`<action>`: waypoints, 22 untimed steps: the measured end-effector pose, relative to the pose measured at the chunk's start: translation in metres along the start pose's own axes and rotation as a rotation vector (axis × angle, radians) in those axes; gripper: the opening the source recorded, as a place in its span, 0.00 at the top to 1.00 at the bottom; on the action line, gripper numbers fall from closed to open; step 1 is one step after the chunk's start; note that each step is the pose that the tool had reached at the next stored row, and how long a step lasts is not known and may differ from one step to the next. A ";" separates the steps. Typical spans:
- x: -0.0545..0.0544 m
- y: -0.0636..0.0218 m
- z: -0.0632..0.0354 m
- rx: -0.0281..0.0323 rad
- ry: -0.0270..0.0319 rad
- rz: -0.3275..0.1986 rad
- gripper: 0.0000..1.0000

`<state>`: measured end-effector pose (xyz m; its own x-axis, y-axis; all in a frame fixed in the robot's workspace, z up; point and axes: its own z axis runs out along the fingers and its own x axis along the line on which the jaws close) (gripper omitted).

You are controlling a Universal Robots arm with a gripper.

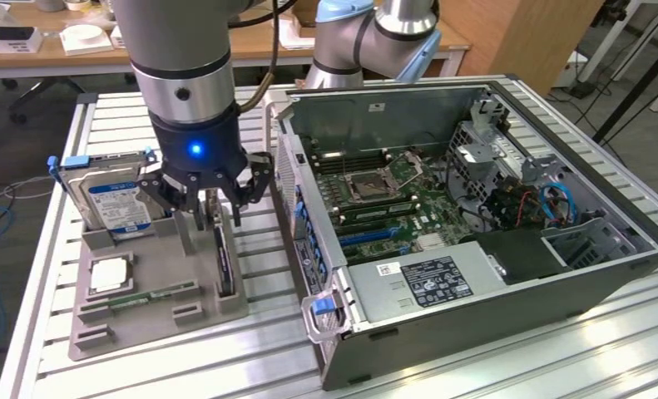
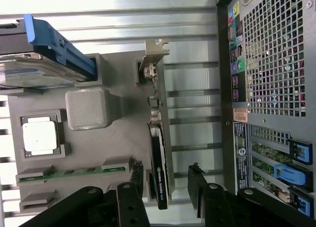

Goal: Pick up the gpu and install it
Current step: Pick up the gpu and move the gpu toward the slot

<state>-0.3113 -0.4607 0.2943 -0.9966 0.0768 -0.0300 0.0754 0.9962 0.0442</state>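
Black gripper (image 1: 220,214) hangs right over the thin dark gpu card (image 1: 225,264), jaws partly open, nothing gripped. Card's standing on edge in the grey plastic holder tray (image 1: 190,314).

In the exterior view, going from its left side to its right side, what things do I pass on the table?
hard drive → gpu → computer case
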 end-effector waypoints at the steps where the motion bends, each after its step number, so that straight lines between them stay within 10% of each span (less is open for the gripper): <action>1: 0.000 0.0000 0.0002 0.0000 0.0000 0.000 0.51; 22: 0.001 -0.0009 0.0202 0.0011 -0.0026 0.000 0.51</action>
<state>-0.3114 -0.4607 0.2741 -0.9965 0.0767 -0.0326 0.0753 0.9962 0.0431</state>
